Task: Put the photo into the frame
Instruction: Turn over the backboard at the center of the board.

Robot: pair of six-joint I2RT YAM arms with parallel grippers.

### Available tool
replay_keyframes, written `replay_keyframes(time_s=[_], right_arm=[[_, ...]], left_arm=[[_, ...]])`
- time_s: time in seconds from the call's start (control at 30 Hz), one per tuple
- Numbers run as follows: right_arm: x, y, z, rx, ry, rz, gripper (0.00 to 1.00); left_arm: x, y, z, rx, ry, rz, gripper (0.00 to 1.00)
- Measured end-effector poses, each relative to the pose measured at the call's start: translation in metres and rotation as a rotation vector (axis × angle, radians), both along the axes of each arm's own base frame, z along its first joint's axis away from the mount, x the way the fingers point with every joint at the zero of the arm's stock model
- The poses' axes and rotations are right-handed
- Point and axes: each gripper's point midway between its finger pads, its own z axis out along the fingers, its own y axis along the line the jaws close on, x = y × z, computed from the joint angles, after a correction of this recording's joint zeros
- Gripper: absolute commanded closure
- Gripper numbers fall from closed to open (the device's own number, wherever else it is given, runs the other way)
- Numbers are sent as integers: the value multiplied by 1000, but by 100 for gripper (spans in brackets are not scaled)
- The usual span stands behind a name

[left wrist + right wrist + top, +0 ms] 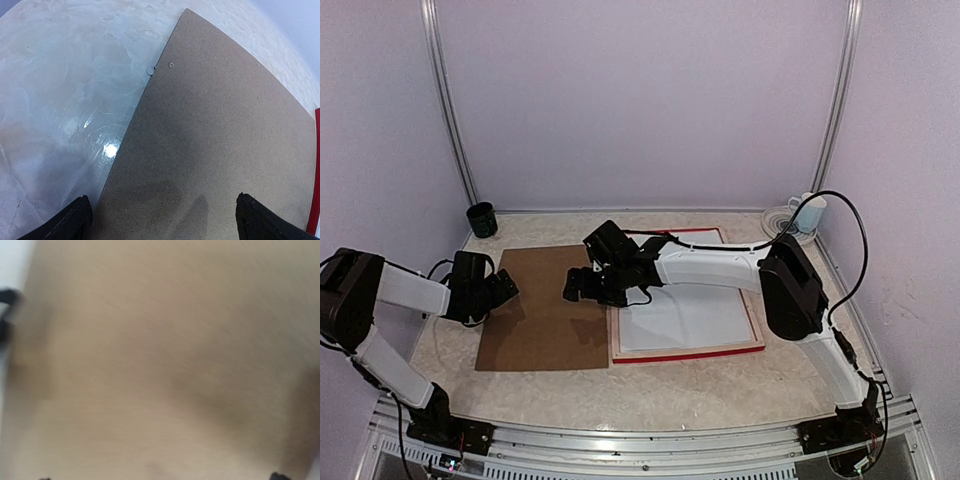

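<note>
The red frame (pixel 687 352) lies face down at the right of the table, with a white sheet (pixel 685 318) inside it. I cannot tell whether that sheet is the photo's white back. No printed side of the photo shows. A brown backing board (pixel 540 315) lies left of the frame. My left gripper (pixel 505 288) is open at the board's left edge, its fingers wide apart over the board (pixel 220 130) in the left wrist view (pixel 165 222). My right gripper (pixel 578 285) reaches across the frame to the board's right edge. Its view is a blurred tan surface (pixel 160 365), with its dark fingertips (pixel 277 475) far apart.
A dark green cup (pixel 481 218) stands at the back left. A pale mug on a saucer (pixel 808 212) stands at the back right. The frame's red edge (pixel 315 180) shows at the right of the left wrist view. White walls enclose the table.
</note>
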Motion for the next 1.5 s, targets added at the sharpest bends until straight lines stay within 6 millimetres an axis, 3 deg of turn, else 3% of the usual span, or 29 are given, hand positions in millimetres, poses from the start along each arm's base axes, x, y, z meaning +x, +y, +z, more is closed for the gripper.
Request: replay_keyframes(time_s=[0.17, 0.47, 0.93, 1.5], right_arm=[[-5, -8, -36, -106, 33, -30, 2], [-1, -17, -31, -185, -5, -113, 1], [6, -15, -48, -219, 2, -167, 1], [0, -7, -42, -97, -29, -107, 2]], left_arm=[[-2, 0, 1, -5, -5, 3, 1], [-7, 2, 5, -13, -19, 15, 1], [-7, 3, 5, -8, -20, 21, 1], [-4, 2, 0, -7, -18, 11, 1]])
